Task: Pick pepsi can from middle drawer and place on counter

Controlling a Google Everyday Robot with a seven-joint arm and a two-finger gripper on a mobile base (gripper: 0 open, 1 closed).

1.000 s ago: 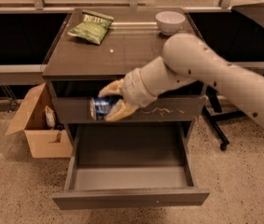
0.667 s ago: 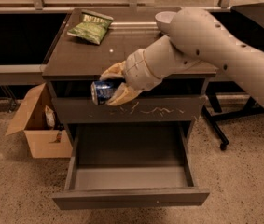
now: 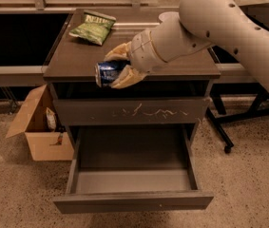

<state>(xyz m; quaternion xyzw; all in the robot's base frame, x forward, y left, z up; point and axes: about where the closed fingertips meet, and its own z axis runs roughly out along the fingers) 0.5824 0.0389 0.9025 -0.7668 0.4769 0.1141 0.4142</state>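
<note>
End effector was clamped on the pepsi can. The can was held sideways, long axis roughly horizontal, at the front edge of the worktop. Bare worktop lay just behind it. Middle drawer gaped open well below.

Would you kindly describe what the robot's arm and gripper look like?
The arm is a thick, smooth off-white tube of rounded segments with small dark dots and a banded wrist cuff. The gripper, at the front edge of the grey-brown counter, has two pale yellow fingers.
</note>
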